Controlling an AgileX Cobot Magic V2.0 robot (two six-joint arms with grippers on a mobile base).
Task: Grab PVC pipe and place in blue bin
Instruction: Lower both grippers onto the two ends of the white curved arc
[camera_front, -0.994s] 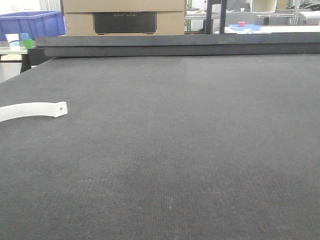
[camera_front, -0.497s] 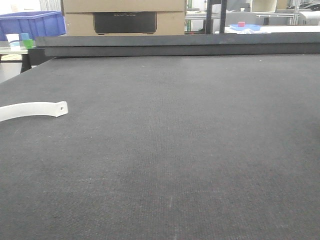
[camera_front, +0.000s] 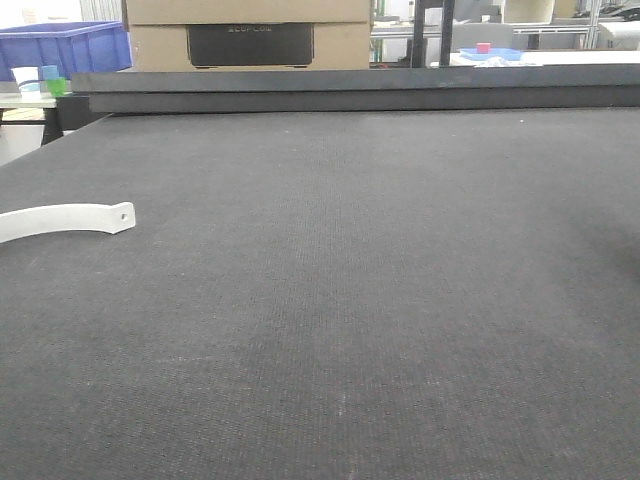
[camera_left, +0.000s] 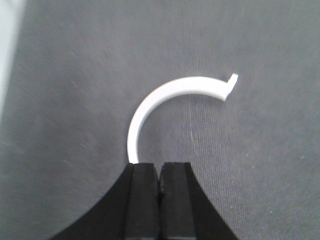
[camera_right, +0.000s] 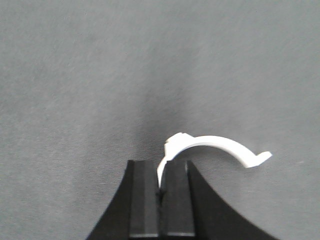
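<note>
the left hand is clenched, its two black fingers pressed side by side with only a thin dark seam between them and nothing caught in it. a white pvc pipe piece, a thin half-ring, lies on the dark counter just ahead of this hand. one end meets the tip of the left finger. from there the arc runs away from the hand and bends over to the right, ending in a small tab well ahead and to the right of the fingertips. whether the near end touches the finger or passes under it cannot be told.

the right hand is grasping a second pvc pipe piece. one end of the white strip runs down into the seam between the fingers and is pinched there. the rest curves out of the fingertips and arches to the right, finishing in a flat tab to the right of the hand and slightly ahead.

in the front view a white curved strip with a small hole near its end lies flat on the counter at the left edge. which of the two pieces it is cannot be told. the blue bin stands beyond the far left corner of the counter, beside a cardboard box, well apart from that strip.
</note>
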